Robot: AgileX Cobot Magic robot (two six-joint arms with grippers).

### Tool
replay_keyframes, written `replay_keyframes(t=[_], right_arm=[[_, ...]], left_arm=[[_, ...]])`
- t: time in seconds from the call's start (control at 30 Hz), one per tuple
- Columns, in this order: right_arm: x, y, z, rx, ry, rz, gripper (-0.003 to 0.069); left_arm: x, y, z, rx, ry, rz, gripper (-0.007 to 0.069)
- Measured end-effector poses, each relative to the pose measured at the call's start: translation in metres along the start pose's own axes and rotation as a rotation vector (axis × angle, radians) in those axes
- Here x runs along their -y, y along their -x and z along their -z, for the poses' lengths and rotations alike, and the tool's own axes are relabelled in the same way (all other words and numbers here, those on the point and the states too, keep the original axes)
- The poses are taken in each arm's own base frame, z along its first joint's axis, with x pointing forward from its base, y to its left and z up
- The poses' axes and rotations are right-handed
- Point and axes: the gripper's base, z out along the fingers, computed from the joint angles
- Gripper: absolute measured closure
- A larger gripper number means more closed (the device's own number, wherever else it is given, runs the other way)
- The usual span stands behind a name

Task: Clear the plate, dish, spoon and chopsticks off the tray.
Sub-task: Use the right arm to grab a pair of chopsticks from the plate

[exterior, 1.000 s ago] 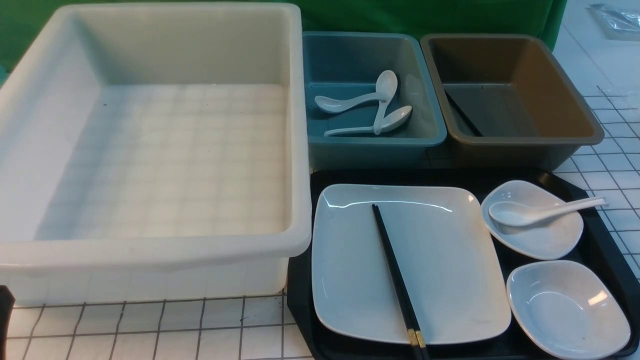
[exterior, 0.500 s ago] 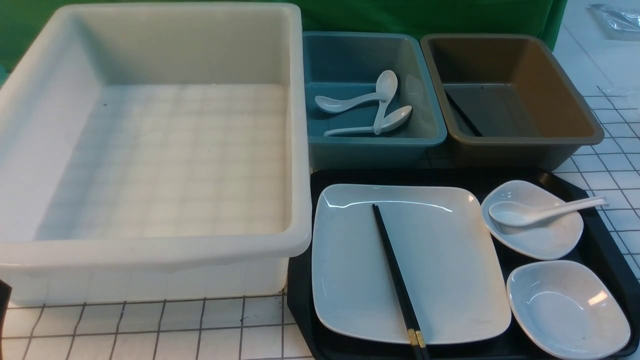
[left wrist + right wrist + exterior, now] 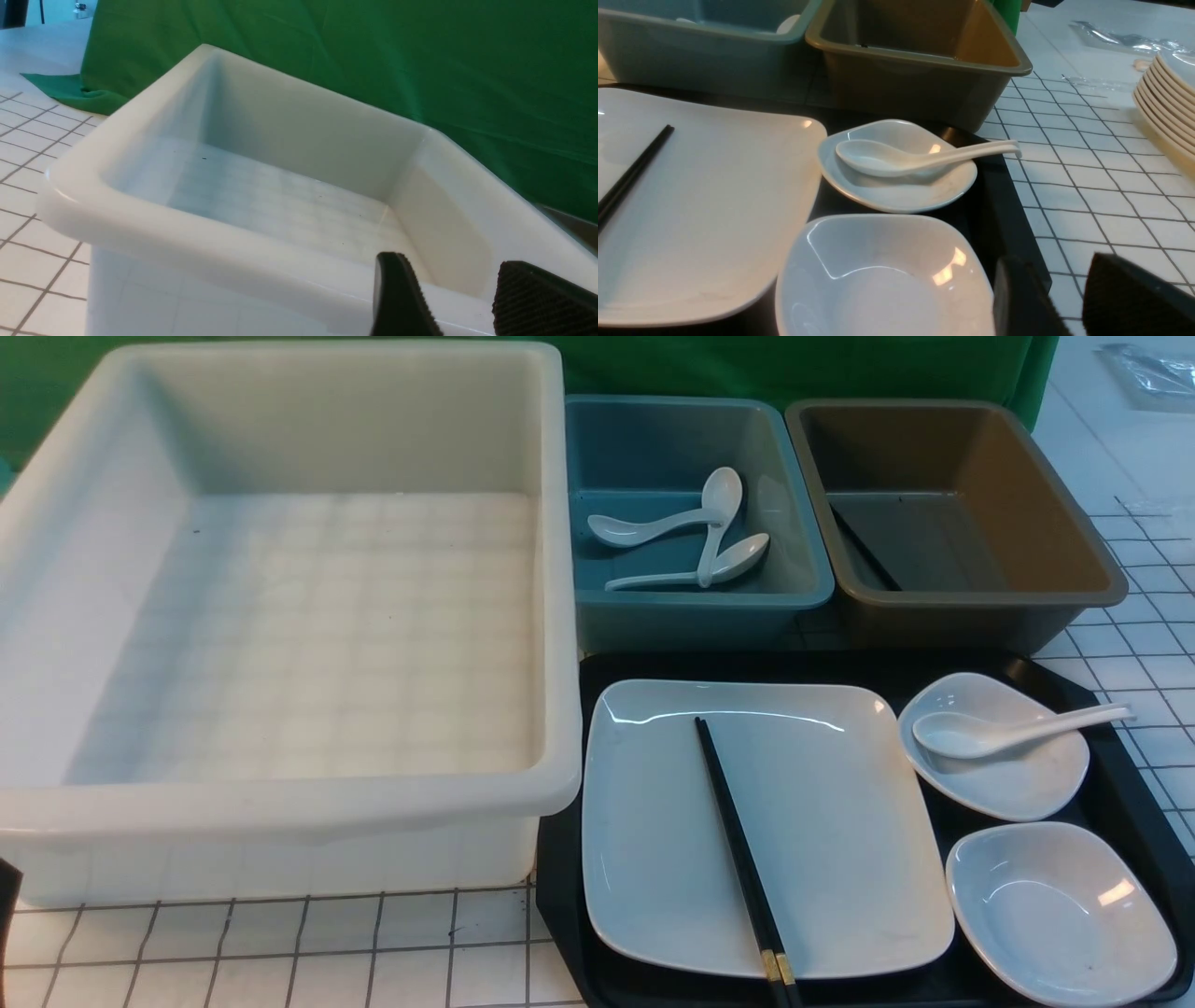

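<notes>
The black tray (image 3: 934,665) sits at the front right and carries the big square white plate (image 3: 840,821). The black chopsticks (image 3: 738,849) lie across the plate. A white spoon (image 3: 1008,733) rests in a small dish (image 3: 1018,786), with a second small dish (image 3: 1060,915) nearer me. The right wrist view shows the plate (image 3: 705,200), chopsticks (image 3: 630,177), spoon (image 3: 901,161) and both dishes (image 3: 896,198) (image 3: 882,280). My right gripper (image 3: 1069,303) is open above the tray's outer edge, holding nothing. My left gripper (image 3: 460,294) is open at the white tub's near rim.
A large white tub (image 3: 280,616) fills the left. Behind the tray stand a blue bin (image 3: 794,588) holding three white spoons and a brown bin (image 3: 1074,569) with a black stick inside. A stack of plates (image 3: 1167,102) sits to the right on the gridded table.
The dark sliver of my left arm at the front view's lower left edge has shrunk slightly. Nothing else has moved.
</notes>
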Motion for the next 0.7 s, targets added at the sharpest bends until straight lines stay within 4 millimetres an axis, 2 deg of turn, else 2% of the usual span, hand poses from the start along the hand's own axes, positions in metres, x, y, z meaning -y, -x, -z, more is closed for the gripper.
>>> replay_keyframes(t=[0.1, 0.17, 0.33, 0.37, 0.43, 0.47, 0.5, 0.7], right_arm=[[0.000, 0.001, 0.000, 0.016, -0.001, -0.014, 0.0400], [0.000, 0.006, 0.000, 0.065, -0.002, -0.090, 0.0400], [0.002, 0.021, 0.002, 0.233, 0.027, -0.455, 0.0400], [0.002, 0.021, 0.002, 0.233, 0.029, -0.473, 0.0400], [0.003, 0.025, 0.003, 0.277, 0.060, -0.666, 0.0400], [0.003, 0.025, 0.004, 0.279, 0.060, -0.666, 0.0400], [0.003, 0.025, 0.004, 0.283, 0.072, -0.744, 0.0400], [0.003, 0.026, 0.004, 0.284, 0.081, -0.797, 0.0400]], left_arm=[[0.000, 0.000, 0.000, 0.000, 0.000, 0.003, 0.0396], [0.000, 0.001, 0.000, 0.010, 0.000, 0.056, 0.0396], [-0.001, 0.005, 0.000, 0.056, 0.001, 0.310, 0.0396], [-0.001, 0.005, 0.000, 0.058, 0.001, 0.314, 0.0396], [-0.001, 0.006, 0.000, 0.073, 0.001, 0.336, 0.0396], [-0.001, 0.007, 0.000, 0.075, 0.001, 0.335, 0.0396], [-0.001, 0.007, 0.000, 0.083, 0.000, 0.329, 0.0396], [0.000, 0.008, 0.000, 0.088, -0.006, 0.203, 0.0396]])
